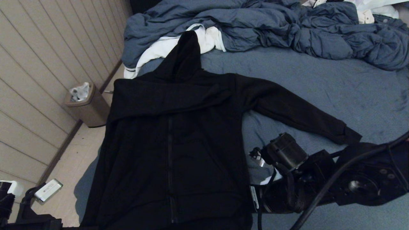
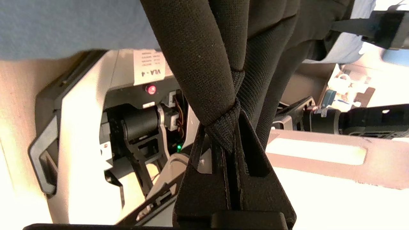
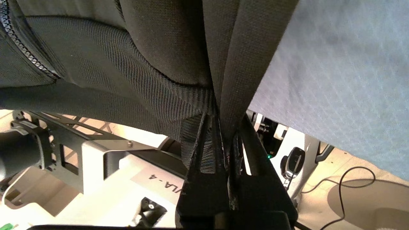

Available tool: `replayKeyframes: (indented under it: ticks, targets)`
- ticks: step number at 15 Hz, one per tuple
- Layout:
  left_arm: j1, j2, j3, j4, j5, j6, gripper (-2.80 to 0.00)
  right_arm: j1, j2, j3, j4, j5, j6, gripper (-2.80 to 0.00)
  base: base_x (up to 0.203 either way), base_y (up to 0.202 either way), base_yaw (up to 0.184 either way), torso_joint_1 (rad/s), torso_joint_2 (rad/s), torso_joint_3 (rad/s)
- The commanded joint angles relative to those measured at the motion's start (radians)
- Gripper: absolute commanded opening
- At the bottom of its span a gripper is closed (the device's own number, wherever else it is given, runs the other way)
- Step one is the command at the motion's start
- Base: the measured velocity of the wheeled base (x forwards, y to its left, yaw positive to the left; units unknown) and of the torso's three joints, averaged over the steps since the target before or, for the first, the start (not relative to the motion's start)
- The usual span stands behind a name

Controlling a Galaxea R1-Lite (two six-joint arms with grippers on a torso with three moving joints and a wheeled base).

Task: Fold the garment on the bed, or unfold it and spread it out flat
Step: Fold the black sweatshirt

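Black ribbed hem of the hooded sweatshirt is pinched in our left gripper and right gripper. It lies on the slate-blue bed, zipper up.

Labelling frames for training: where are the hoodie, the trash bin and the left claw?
hoodie point(image 1: 179, 134): head view, chest by zipper.
trash bin point(image 1: 91, 110): head view, side wall.
left claw point(image 2: 230, 127): left wrist view, fingertips shut on hoodie hem.

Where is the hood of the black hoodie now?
In the head view the hood lies at the far end of the hoodie, on the bed's left side, its tip resting on the white cloth beside the blue-grey duvet.
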Motion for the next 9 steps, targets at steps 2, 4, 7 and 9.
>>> replayKeyframes:
  ticks: [2, 4, 7, 9]
  targets:
    - [0.001, -0.009, 0.014, -0.003, -0.004, 0.0, -2.8, -0.002, -0.016, 0.058, -0.044, 0.002, 0.004, -2.8, 0.0, 0.0, 0.0, 0.0, 0.0, 0.0]
    - [0.001, -0.012, 0.016, -0.003, -0.003, 0.0, -2.8, 0.001, -0.016, 0.058, -0.046, 0.002, 0.004, -2.8, 0.0, 0.0, 0.0, 0.0, 0.0, 0.0]
    - [0.001, -0.007, 0.015, -0.004, 0.021, 0.005, 0.0, 0.001, -0.01, 0.047, -0.046, 0.004, 0.003, -2.8, 0.0, 0.0, 0.0, 0.0, 0.0, 0.0]
    - [0.002, -0.01, 0.012, -0.006, 0.02, 0.005, 0.0, 0.003, -0.006, 0.045, -0.052, 0.004, 0.003, -2.8, 0.0, 0.0, 0.0, 0.0, 0.0, 0.0]
